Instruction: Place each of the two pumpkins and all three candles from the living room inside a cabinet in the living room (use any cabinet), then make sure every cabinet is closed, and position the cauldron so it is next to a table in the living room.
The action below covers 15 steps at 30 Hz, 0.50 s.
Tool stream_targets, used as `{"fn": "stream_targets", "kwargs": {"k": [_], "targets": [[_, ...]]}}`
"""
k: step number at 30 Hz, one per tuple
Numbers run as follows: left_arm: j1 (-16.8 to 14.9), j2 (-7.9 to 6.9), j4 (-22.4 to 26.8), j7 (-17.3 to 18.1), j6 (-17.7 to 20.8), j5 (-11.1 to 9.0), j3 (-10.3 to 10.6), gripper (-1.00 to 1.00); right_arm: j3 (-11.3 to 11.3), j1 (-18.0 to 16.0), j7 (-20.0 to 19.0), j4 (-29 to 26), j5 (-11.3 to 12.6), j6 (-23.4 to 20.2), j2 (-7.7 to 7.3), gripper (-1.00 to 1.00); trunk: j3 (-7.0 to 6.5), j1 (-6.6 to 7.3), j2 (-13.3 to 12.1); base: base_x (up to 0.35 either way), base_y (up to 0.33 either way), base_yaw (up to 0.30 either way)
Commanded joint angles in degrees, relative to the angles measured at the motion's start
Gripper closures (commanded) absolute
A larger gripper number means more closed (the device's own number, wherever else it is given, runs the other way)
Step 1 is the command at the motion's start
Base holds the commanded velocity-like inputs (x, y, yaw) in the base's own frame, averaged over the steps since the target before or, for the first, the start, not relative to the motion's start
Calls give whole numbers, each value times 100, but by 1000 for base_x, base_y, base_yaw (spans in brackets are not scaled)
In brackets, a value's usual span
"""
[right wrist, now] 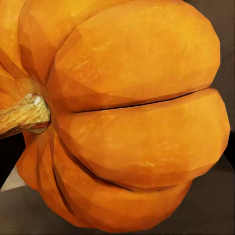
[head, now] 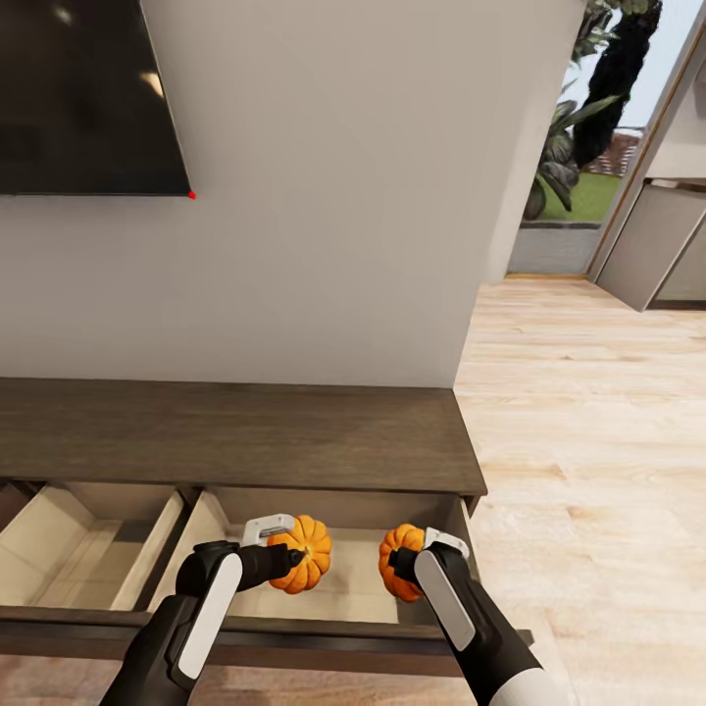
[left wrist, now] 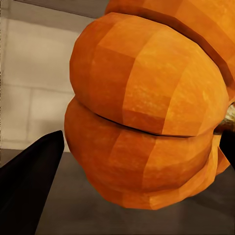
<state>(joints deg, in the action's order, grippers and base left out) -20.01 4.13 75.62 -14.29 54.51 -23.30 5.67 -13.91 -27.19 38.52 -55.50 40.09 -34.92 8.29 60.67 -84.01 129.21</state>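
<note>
**Both pumpkins held over the open cabinet drawer**

Step in hand: stowing the pumpkins. Head view: left gripper (head: 286,563) clenched on a small round ribbed orange pumpkin (head: 305,554), at about 6 o'clock in frame. Right gripper (head: 404,566) grasps the second ribbed orange pumpkin (head: 399,561) just toward 3 o'clock from the first, the two apart with a gap between. Both hang over the pale beige inside of the right-hand open drawer (head: 353,588) of the long low dark brown wood-grain cabinet (head: 235,431). A second drawer (head: 78,549) is open at 8 o'clock.

Left wrist view: pumpkin (left wrist: 147,122) close up, one dark finger (left wrist: 29,181) at its side, pale interior wall behind. Right wrist view: pumpkin (right wrist: 127,122) with its tan stem (right wrist: 24,115) pointing sideways, so it's probably held tilted; the contact points are hidden, hard to confirm exact grip.

Neither pumpkin looks seated on the drawer floor yet. Next move calls for lowering each until it rests inside, releasing the jaws, pulling both arms clear of the front edge. Candles, closing both drawers and the cauldron remain.

Black wall-mounted screen (head: 88,98) at 10 o'clock; light wood plank floor (head: 588,441) at 3 o'clock.
</note>
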Motion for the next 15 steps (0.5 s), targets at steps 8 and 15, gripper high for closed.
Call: {"fn": "stream_targets", "kwargs": {"k": [8, 15], "targets": [[-3, 0, 6, -65, 14, -61, 4, 100, -24, -4, 51, -5, 52, 102, 36, 100, 59, -65, 122, 0, 0, 0], [-3, 0, 6, -65, 12, -67, 4, 100, -31, -1, 51, 2, 52, 116, 118, 100, 167, -197, 363, 0, 0, 0]]}}
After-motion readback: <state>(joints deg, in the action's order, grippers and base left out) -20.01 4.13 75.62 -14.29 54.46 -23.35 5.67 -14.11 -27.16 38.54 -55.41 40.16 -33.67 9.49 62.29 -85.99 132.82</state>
